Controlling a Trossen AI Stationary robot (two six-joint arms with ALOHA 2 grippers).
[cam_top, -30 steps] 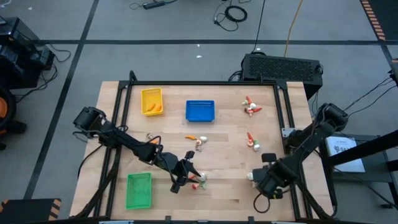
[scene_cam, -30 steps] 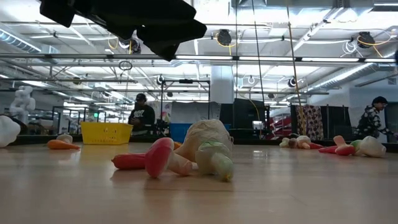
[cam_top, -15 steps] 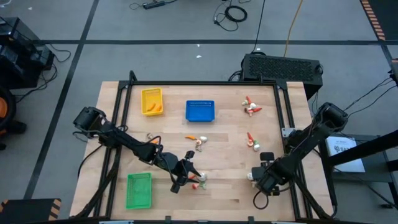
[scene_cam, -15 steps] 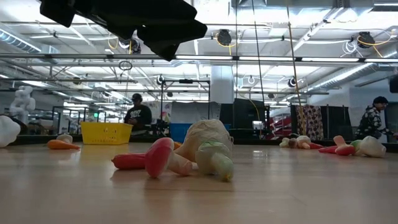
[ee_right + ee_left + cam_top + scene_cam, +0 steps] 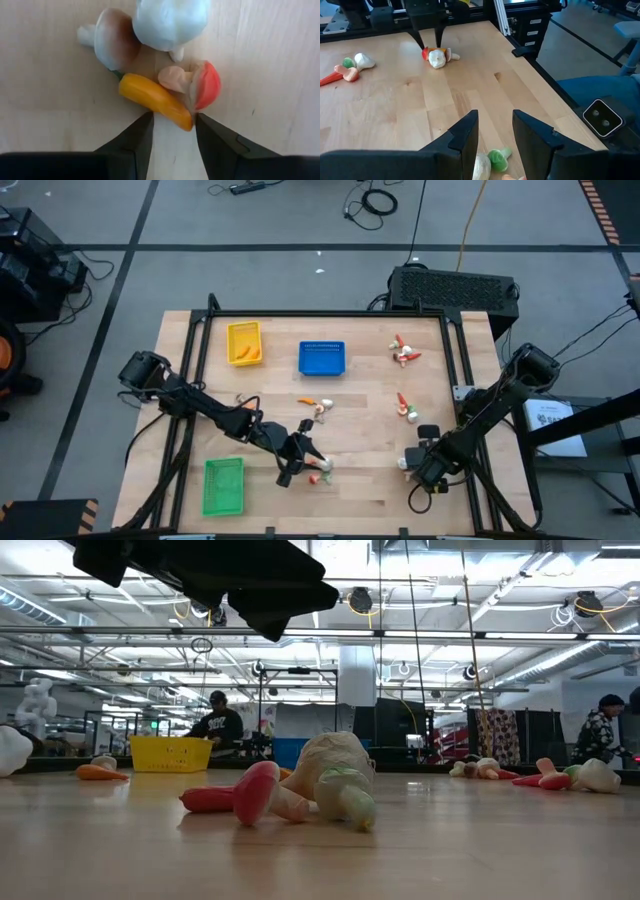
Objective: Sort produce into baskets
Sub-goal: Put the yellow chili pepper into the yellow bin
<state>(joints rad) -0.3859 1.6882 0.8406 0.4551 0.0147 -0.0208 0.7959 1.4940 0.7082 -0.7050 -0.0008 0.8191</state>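
My right gripper (image 5: 173, 125) points down, open, over a small heap of produce (image 5: 404, 463) near the table's near right. The heap holds an orange carrot piece (image 5: 152, 99), a red mushroom (image 5: 202, 85), a brown mushroom (image 5: 116, 44) and a whitish garlic bulb (image 5: 170, 17). Its fingers stand on either side of the carrot's end; I see no touch. My left gripper (image 5: 495, 125) hangs open above a green-and-white piece (image 5: 492, 159) at the table's near middle (image 5: 318, 470). The yellow basket (image 5: 244, 342) holds orange pieces. The blue basket (image 5: 322, 358) and green basket (image 5: 224, 485) stand apart.
More produce lies loose on the wood: a cluster at the far right (image 5: 403, 352), one at mid right (image 5: 404, 406), one in the middle (image 5: 318, 405) and a piece at mid left (image 5: 243, 398). People show in the room beyond the table (image 5: 215, 725).
My right gripper has come down toward the heap of produce at the near right. The left arm and all the produce have kept still.
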